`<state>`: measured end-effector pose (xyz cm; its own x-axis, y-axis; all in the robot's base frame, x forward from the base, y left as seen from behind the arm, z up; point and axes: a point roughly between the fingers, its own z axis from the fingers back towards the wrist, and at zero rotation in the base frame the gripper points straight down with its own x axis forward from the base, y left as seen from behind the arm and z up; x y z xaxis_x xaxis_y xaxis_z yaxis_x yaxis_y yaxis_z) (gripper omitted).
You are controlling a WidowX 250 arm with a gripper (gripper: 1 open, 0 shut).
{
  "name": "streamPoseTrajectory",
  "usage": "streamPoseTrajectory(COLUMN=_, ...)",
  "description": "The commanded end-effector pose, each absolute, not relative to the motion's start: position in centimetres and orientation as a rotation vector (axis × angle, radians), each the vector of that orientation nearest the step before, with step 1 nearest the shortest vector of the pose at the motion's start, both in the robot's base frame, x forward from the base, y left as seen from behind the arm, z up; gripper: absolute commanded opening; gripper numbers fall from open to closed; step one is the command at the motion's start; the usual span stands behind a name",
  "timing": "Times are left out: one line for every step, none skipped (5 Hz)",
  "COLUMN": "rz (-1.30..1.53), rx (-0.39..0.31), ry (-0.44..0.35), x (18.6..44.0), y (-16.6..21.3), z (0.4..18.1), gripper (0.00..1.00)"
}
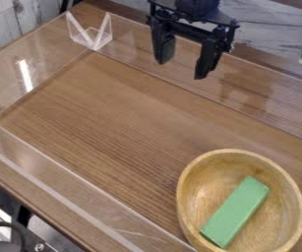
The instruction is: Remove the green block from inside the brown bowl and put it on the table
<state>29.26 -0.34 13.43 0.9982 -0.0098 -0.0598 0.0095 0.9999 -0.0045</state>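
Green block (235,212) removal is set on a table (127,128) of brown wood grain, which fills most of the view and is edged by clear acrylic walls (35,148). At the near right corner the brown bowl (193,187) is seen, wide and shallow, and the block is lying flat inside it, just left of its centre. The block's long axis is run diagonally, from the lower left up toward the upper right. At the far edge of the table the gripper (186,54) is held pointing downward, its jaws spread wide and nothing gripped between them. The block is thus found well apart from the gripper, nearer the camera and slightly to the right, so a long approach and probably a wrist turn would be required.
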Motion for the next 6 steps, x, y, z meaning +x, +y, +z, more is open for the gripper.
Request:
streamPoseTrajectory(rz=-0.011, rx=-0.005, ry=0.077, x=28.6, y=-1.1, z=12.8, gripper=1.00)
streamPoseTrajectory(rz=-0.025, rx=-0.008, ry=0.067, x=26.9, y=-3.5, z=12.6, gripper=1.00)
streamPoseTrajectory(rz=-0.039, rx=-0.007, ry=0.052, x=25.5, y=-6.1, z=12.9, gripper=1.00)
streamPoseTrajectory(rz=-0.059, rx=-0.009, ry=0.045, x=24.5, y=-8.2, z=12.7, gripper=1.00)
streamPoseTrajectory(rz=-0.078, rx=-0.012, ry=0.032, x=23.5, y=-9.7, z=12.3, gripper=1.00)
streamPoseTrajectory(rz=-0.089, rx=-0.016, ry=0.020, x=22.9, y=-11.1, z=11.4, gripper=1.00)
